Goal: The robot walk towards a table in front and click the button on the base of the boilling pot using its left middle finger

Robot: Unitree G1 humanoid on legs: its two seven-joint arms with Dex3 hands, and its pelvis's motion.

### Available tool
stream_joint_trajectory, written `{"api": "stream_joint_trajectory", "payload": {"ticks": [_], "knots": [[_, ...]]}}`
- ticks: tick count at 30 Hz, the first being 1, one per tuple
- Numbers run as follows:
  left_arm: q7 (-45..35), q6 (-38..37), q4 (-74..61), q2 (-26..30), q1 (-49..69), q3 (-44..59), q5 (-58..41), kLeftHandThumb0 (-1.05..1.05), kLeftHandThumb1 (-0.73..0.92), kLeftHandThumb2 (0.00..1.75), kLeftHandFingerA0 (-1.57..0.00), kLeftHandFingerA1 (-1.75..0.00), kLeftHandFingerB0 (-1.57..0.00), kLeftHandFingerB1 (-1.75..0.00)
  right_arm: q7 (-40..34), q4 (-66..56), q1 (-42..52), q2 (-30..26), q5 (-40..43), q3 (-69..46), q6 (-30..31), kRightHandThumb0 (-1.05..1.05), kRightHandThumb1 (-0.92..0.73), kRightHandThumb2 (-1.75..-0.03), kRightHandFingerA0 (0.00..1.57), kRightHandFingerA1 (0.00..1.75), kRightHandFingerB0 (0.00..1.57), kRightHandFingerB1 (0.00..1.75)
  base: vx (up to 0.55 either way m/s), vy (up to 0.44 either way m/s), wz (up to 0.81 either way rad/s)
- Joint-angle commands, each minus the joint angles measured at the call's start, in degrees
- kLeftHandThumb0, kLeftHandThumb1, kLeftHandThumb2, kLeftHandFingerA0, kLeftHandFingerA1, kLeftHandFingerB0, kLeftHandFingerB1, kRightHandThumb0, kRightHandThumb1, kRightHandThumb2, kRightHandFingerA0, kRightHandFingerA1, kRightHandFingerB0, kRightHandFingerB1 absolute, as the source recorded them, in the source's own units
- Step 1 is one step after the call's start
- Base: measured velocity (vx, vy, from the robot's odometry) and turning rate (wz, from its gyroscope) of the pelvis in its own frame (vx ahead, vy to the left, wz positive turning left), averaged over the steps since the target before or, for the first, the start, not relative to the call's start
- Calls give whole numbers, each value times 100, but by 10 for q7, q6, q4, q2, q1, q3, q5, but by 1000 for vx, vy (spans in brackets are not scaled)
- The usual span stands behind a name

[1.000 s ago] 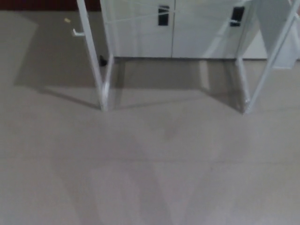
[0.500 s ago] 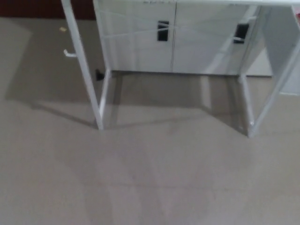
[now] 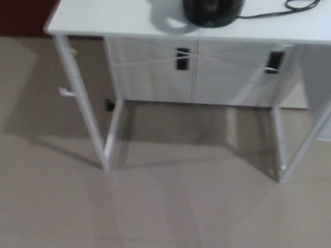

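1. The white flat-topped counter (image 3: 103,20) with thin white metal legs stands at the top of the view, on the grey tiled floor (image 3: 165,206).
2. The black round base of the boiling pot (image 3: 212,11) sits on the counter near its front edge; the picture cuts off its upper part, so I cannot see the pot or the button.
3. A black cable (image 3: 279,10) runs from the base to the right.
4. Neither robot hand shows, so I cannot tell their state.
5. Behind the legs is a white cabinet (image 3: 191,72) with two dark handles.

No robot arms, wrists or hands are showing in the head view; both hands are sitting out of frame.
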Motion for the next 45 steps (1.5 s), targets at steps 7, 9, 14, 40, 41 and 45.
{"api": "stream_joint_trajectory", "payload": {"ticks": [7,9,14,40,41,45], "knots": [[-1,-16,9,13,6,-12,8,-20,45,57,-65,-50,-50,-41,-1,4,-4,-7,-3,7,4,-20,-47,-53,74,49,48,43,219,-119,-5],[8,-16,4,14,7,-17,12,-21,45,58,-65,-49,-51,-41,-3,5,-4,-8,-6,9,3,-21,-47,-53,74,49,48,43,190,10,-10],[6,-16,6,14,7,-19,8,-18,46,57,-67,-50,-50,-40,-10,6,-5,-7,-7,10,0,-19,-46,-53,77,50,50,44,332,138,-2],[14,-19,8,15,2,-23,9,-13,48,54,-73,-49,-53,-38,8,19,-19,-6,6,8,-1,-20,-48,-54,80,52,45,44,170,-43,-1],[14,-19,8,15,2,-23,9,-13,48,54,-73,-49,-53,-38,9,19,-19,-6,6,8,-1,-20,-48,-54,80,52,45,44,154,142,-9],[23,-29,0,18,6,-33,20,-17,47,54,-74,-48,-54,-38,-2,23,-21,-8,-4,13,-6,-24,-48,-54,81,51,45,44,193,237,1]]}}
